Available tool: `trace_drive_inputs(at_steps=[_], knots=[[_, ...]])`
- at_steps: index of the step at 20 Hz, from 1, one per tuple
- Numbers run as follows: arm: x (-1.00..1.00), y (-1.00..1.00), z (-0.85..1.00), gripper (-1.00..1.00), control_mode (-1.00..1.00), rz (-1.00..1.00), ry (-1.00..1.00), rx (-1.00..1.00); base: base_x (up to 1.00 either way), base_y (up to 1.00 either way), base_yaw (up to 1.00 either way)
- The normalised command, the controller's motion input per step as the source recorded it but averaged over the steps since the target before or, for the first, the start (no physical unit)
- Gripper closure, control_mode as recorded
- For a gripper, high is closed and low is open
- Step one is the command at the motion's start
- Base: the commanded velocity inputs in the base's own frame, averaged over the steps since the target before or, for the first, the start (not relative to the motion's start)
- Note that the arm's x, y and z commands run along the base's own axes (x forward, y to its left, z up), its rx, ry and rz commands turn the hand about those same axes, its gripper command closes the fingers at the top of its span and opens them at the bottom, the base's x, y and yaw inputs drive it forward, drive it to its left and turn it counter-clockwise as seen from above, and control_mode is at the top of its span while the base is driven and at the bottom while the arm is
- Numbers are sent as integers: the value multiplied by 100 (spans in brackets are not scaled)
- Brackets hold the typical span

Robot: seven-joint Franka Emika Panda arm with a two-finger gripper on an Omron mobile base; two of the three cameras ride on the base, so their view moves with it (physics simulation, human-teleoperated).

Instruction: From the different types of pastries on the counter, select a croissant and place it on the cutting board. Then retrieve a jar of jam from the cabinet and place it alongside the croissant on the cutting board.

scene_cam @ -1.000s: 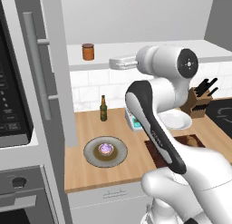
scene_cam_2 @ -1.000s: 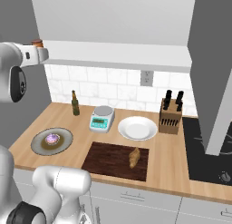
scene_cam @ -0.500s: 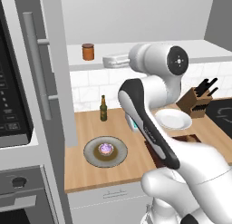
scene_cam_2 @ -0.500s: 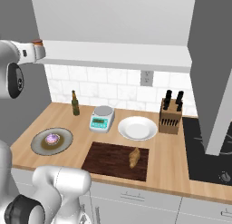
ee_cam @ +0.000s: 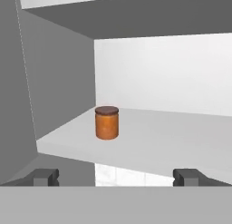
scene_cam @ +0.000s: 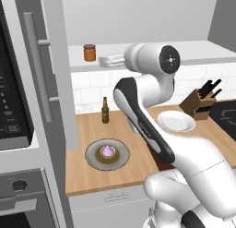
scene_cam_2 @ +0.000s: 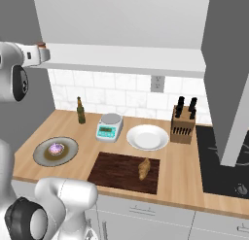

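Our gripper (ee_cam: 115,177) hangs wide open, empty, facing the jar of jam (ee_cam: 107,123) left of centre on the cabinet shelf (ee_cam: 181,141). It looks rigid, smooth, possibly slippery; we'd pinch its sides below the lid.

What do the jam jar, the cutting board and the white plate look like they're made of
Jar: probably glass, orange-brown and smooth with a faint sheen; the darker lid could be metal or plastic, hard to tell.
Cutting board: dark brown wood, matte, with faint grain streaks.
Plate: likely glazed ceramic, plain white and smooth, though the render leaves plastic possible.
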Motion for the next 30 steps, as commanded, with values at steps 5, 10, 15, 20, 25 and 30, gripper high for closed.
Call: trace_drive_inputs(at_steps=[5, 10, 15, 20, 25, 30], knots=[[24, 14, -11, -100, -100, 0, 0, 0, 0, 0, 0], [25, 16, -3, -100, -100, 0, 0, 0, 0, 0, 0], [25, 16, 0, -100, -100, 0, 0, 0, 0, 0, 0], [27, 4, 0, -100, -100, 0, 0, 0, 0, 0, 0], [3, 0, 0, -100, -100, 0, 0, 0, 0, 0, 0], [21, 0, 0, -100, -100, 0, 0, 0, 0, 0, 0]])
